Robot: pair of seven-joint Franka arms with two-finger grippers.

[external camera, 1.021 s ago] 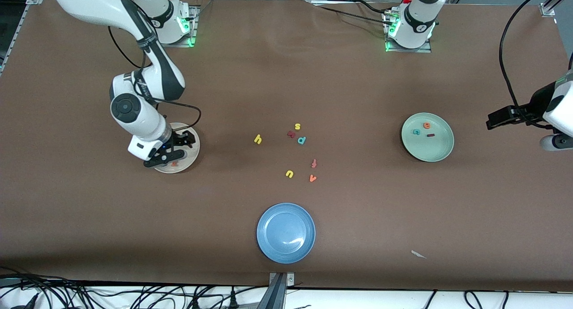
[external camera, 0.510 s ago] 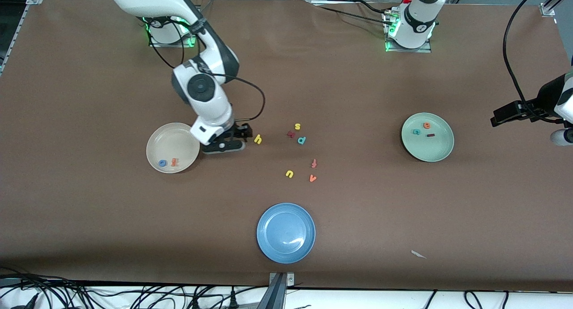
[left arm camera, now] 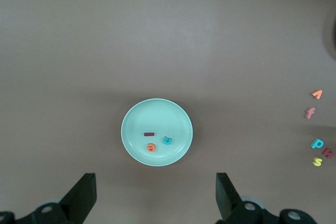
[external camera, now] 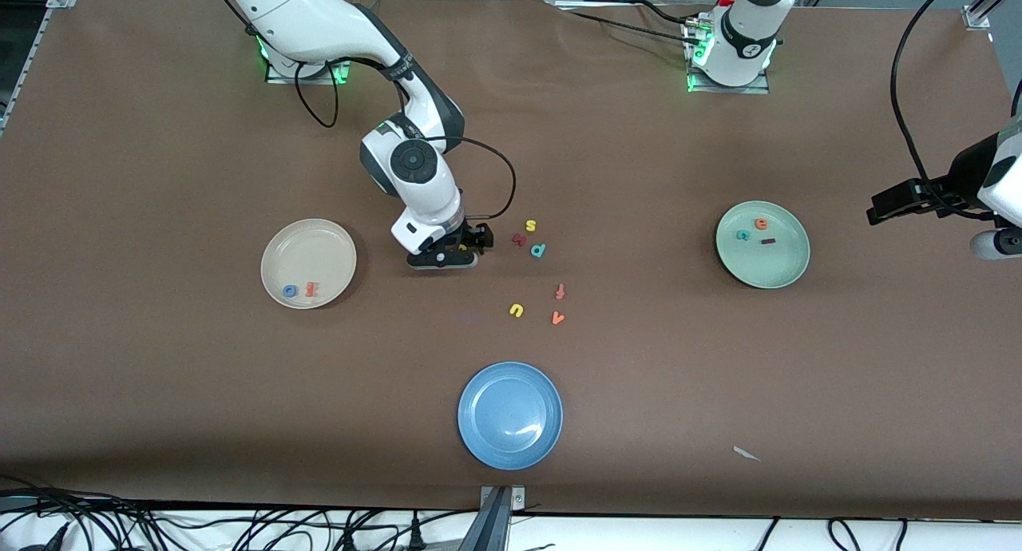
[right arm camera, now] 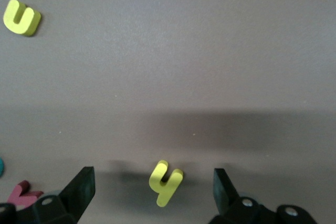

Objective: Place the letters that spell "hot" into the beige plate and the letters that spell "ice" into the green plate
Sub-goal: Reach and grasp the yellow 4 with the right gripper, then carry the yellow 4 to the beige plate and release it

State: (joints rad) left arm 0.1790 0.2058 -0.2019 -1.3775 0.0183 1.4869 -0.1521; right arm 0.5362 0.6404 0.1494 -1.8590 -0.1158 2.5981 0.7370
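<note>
The beige plate [external camera: 308, 243] lies toward the right arm's end of the table, holding the blue o [external camera: 290, 291] and the orange t [external camera: 310, 289]. My right gripper [external camera: 445, 257] is low over the yellow h [right arm camera: 165, 183], open, with the h lying flat between its fingers [right arm camera: 81, 187] and touching neither. In the front view the hand hides most of the h. The green plate [external camera: 762, 267] holds the orange e [external camera: 761, 224], teal c [external camera: 742, 235] and maroon i [external camera: 768, 241]. My left gripper [left arm camera: 156, 192] waits open, high over the table beside the green plate [left arm camera: 157, 109].
Loose letters lie mid-table: a yellow s [external camera: 530, 226], a maroon letter [external camera: 519, 239], the teal p [external camera: 537, 250], reddish f [external camera: 560, 291], yellow u [external camera: 516, 310] and orange v [external camera: 557, 319]. A blue plate [external camera: 509, 387] sits nearer the front camera. A white scrap [external camera: 746, 453] lies near the front edge.
My right gripper has travelled from over the beige plate to over the yellow h, uncovering the o and t in the plate. The left arm has barely shifted.
</note>
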